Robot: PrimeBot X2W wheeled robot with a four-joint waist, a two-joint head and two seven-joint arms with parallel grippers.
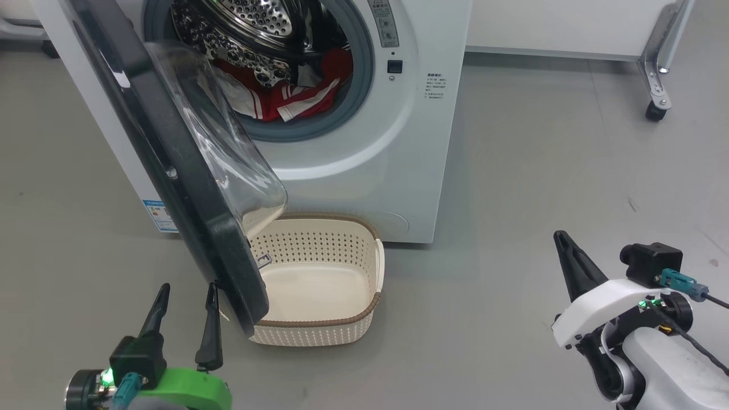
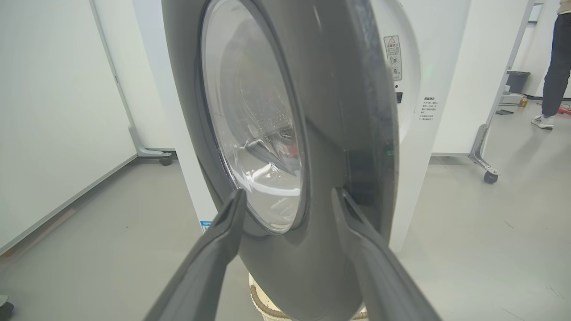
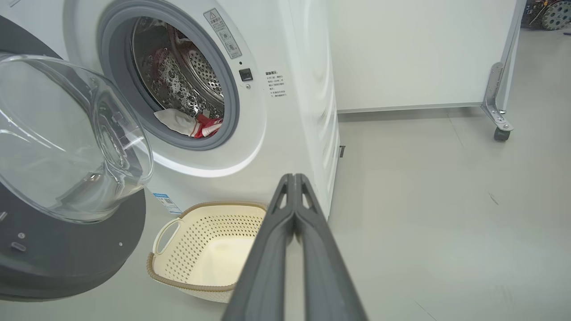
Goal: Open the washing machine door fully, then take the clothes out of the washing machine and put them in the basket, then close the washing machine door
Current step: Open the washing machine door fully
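The washing machine [image 1: 398, 142] stands ahead with its door [image 1: 188, 193] swung partly out, edge-on to the head view, glass bowl facing the drum. Red and white clothes [image 1: 290, 94] lie in the steel drum, also seen as clothes [image 3: 192, 125] from the right wrist. The cream basket [image 1: 336, 319] sits on the floor below the opening, partly under the door. My left gripper [image 1: 188, 293] is open, its fingertips just short of the door's outer face [image 2: 330, 133] near its free edge. My right gripper [image 1: 561, 236] is shut and empty, well to the right.
A white panel on a wheeled metal leg [image 1: 655, 91] stands behind right. A person's legs [image 2: 557, 67] are at the far right of the left wrist view. Grey floor spreads around the machine.
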